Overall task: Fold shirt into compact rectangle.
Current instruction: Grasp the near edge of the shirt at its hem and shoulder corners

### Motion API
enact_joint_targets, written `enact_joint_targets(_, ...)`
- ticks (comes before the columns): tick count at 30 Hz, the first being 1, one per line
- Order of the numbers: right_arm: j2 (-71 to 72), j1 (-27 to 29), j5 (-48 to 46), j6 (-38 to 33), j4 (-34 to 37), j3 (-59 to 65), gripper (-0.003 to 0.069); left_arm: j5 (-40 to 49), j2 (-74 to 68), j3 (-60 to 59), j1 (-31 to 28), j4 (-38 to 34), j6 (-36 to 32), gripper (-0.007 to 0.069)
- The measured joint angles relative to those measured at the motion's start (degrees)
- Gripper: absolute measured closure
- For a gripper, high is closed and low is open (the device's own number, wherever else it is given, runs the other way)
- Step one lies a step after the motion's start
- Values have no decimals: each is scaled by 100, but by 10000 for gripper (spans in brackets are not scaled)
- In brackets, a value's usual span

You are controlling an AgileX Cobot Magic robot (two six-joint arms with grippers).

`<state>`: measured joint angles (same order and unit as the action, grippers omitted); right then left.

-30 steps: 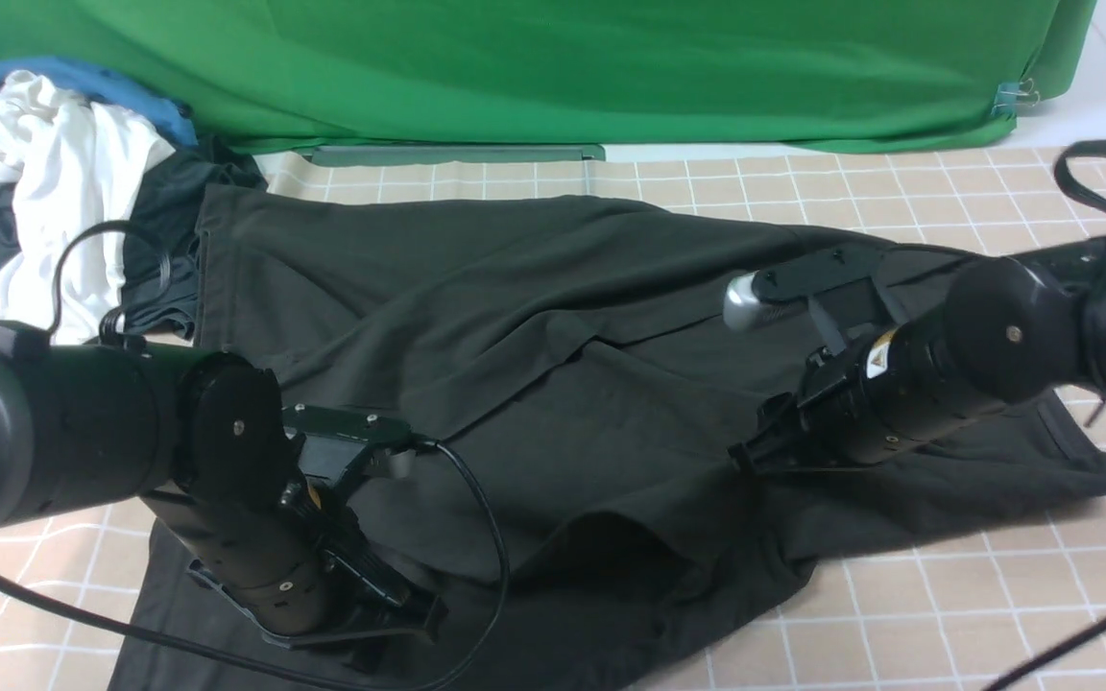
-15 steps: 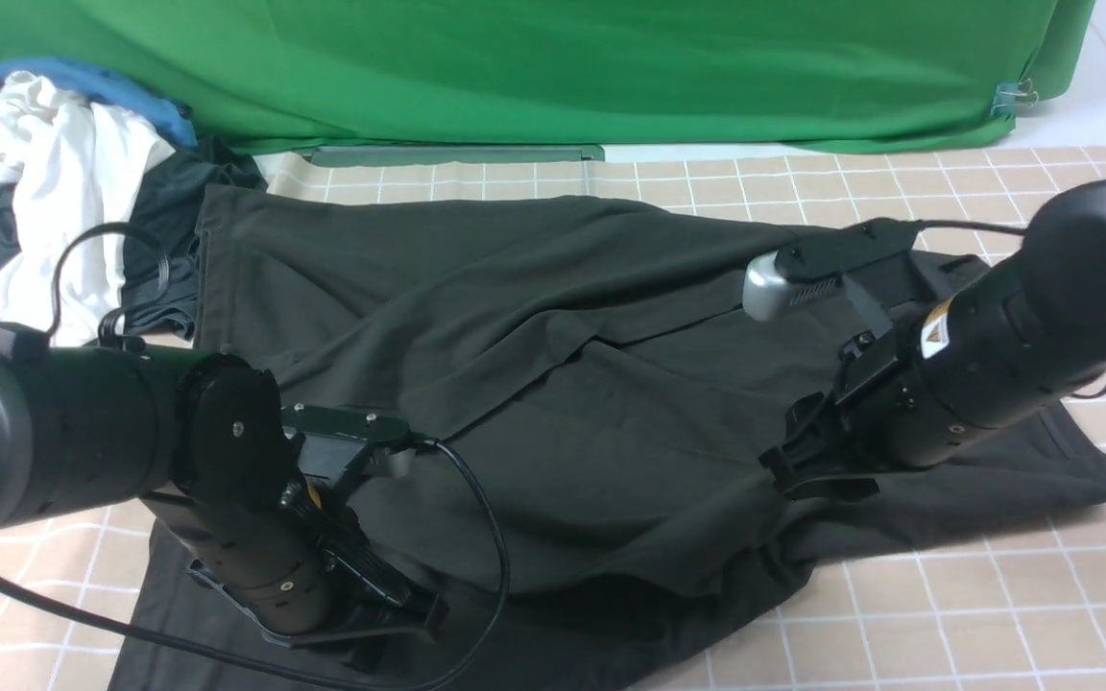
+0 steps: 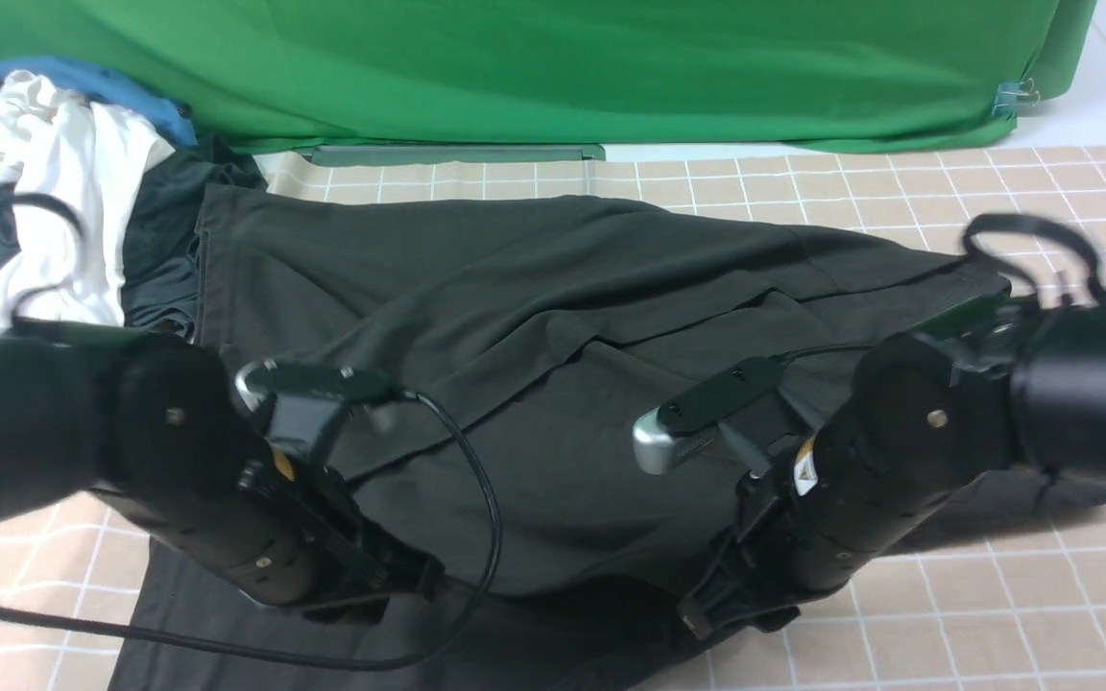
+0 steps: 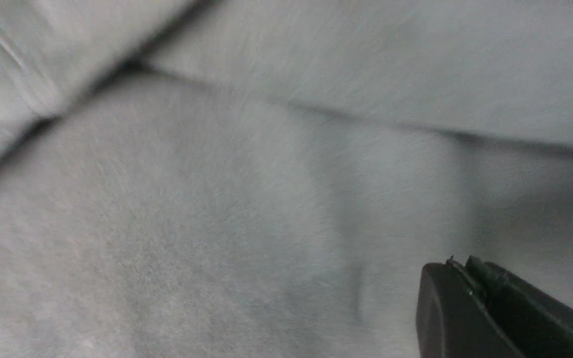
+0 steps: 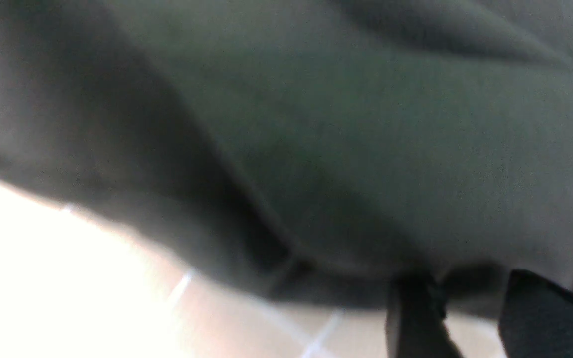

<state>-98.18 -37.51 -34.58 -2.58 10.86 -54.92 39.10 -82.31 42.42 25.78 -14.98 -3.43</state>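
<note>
Your right claw (image 3: 721, 609) has swung down from the middle of the shirt (image 3: 534, 288) to its near hem, fingers (image 5: 413, 323) apart with the edge just ahead. Your left claw (image 3: 404, 583), pressed together, has lifted slightly over the shirt, and I cannot tell whether it pinches cloth. The shirt lies spread over the surface (image 3: 995, 614) beyond, so a fold away from you looks next.

Soft, even light in front; the left arm (image 3: 35, 432) and right arm (image 3: 1081, 403) smear with motion blur. The left wrist view bleaches the shirt (image 4: 227, 209) pale and streaky; the right wrist view is dim and unfocused, its tabletop (image 5: 43, 288) blown white.
</note>
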Motion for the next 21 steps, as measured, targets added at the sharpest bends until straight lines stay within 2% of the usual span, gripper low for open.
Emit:
enact_joint_targets(1,-13,0,18,0,-5,0,344,0,64,0,0,0,5,606)
enact_joint_targets(2,-84,0,144,0,-4,0,292,6,314,0,0,22,46,606)
enact_joint_targets(3,-85,0,155,0,-4,0,286,6,343,0,0,31,58,606)
enact_joint_targets(4,-104,0,227,0,-4,0,235,26,596,0,0,113,172,606)
enact_joint_targets(6,-104,0,296,0,-4,0,188,52,797,0,0,208,250,606)
enact_joint_targets(9,-116,0,454,0,-4,0,158,98,1079,0,0,396,437,606)
enact_joint_targets(13,-123,0,763,0,-4,0,160,134,1320,-2,0,442,481,606)
enact_joint_targets(16,-123,0,892,0,-4,0,249,161,1393,-2,0,463,493,606)
enact_joint_targets(19,-123,0,1022,0,-22,0,487,180,1405,-2,0,463,499,606)
enact_joint_targets(21,-123,0,1073,0,-22,0,573,217,1405,-2,0,463,499,606)
